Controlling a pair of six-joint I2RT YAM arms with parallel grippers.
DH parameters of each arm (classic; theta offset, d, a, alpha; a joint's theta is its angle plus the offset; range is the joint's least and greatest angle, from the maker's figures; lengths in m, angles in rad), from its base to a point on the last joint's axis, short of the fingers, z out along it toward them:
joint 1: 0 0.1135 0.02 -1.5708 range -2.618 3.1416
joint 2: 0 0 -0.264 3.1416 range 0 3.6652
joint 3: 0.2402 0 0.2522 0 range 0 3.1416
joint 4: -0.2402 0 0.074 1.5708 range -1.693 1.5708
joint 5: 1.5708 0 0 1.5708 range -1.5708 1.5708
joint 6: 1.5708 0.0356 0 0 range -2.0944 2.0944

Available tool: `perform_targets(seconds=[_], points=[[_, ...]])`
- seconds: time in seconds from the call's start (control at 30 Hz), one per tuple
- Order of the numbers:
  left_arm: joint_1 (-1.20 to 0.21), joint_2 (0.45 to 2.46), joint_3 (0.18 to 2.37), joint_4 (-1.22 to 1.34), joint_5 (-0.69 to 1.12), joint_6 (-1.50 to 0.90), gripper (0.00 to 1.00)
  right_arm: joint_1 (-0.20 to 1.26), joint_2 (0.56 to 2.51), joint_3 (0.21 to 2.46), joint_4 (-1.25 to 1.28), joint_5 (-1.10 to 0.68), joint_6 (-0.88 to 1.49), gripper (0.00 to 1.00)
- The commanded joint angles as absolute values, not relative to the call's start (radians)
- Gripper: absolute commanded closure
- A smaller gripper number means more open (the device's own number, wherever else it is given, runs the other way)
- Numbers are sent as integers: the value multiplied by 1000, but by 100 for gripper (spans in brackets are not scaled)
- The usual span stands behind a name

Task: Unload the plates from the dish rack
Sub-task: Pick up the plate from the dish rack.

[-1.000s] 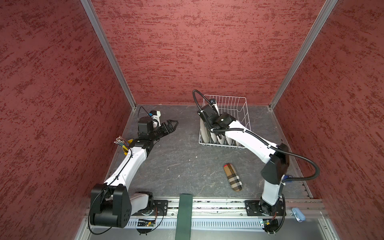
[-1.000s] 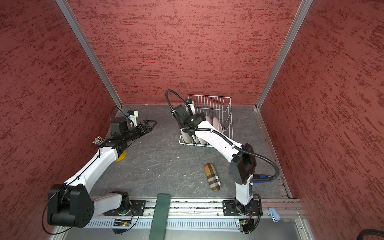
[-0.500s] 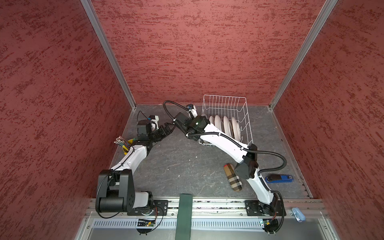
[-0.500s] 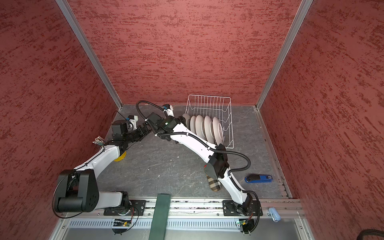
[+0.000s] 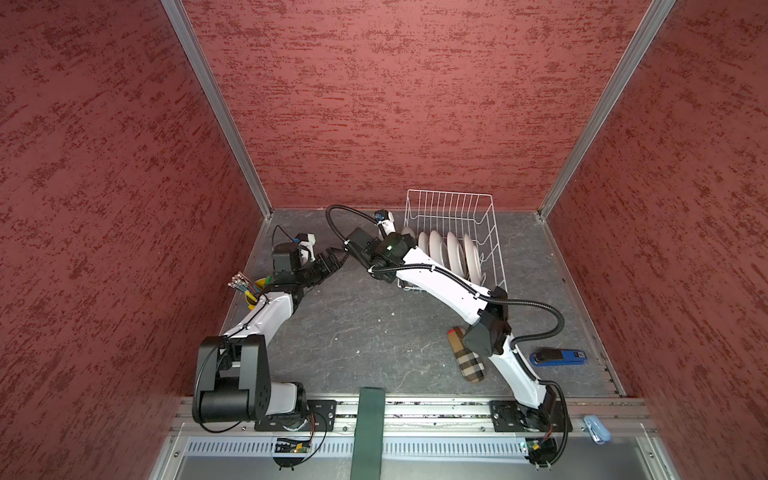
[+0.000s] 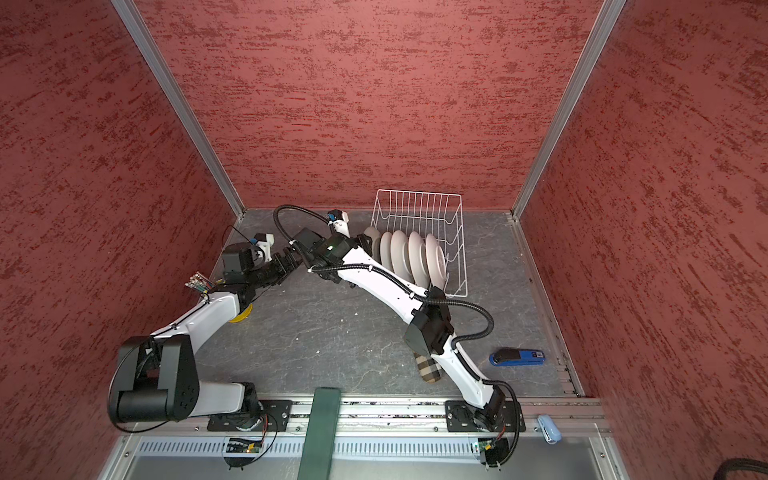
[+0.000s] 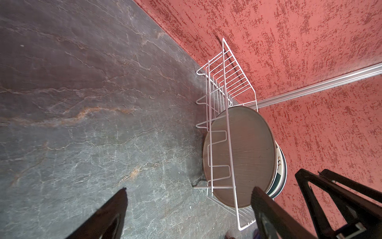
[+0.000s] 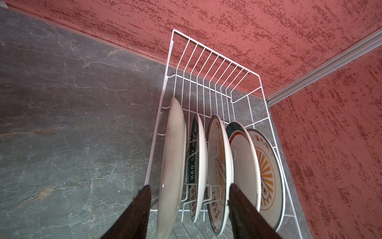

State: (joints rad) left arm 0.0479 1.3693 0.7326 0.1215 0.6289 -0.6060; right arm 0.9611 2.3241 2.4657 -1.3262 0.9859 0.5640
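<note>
Evidently, the grey plate (image 8: 175, 144) is approached by the part-open, empty right end effector (image 8: 189, 185), left end effector (image 7: 189, 189) wide, empty; closing is needed.

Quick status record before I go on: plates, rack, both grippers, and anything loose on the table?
plates: five, all upright in the rack
unloaded: none yet
grey plate: end of the row, nearest the arms
right gripper: open, at the grey plate's edge, no grip seen
left gripper: open, empty, over the table beside the rack
loose items: blue stapler, plaid case
</note>
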Motion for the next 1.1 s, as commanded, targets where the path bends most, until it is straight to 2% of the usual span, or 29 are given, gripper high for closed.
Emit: perform_targets(seconds=[0.0, 0.53, 0.8, 1.07], points=[[58, 1362, 721, 144, 642, -608, 7, 963, 2366, 2479, -1299, 1007, 574, 40], [69, 1363, 710, 147, 642, -615, 7, 957, 2432, 2432, -1284, 1157, 608, 44], [69, 1368, 712, 144, 644, -615, 7, 953, 2439, 2376, -1266, 1174, 631, 46], [71, 1385, 719, 139, 667, -628, 8, 953, 2456, 2371, -1285, 1225, 661, 52]])
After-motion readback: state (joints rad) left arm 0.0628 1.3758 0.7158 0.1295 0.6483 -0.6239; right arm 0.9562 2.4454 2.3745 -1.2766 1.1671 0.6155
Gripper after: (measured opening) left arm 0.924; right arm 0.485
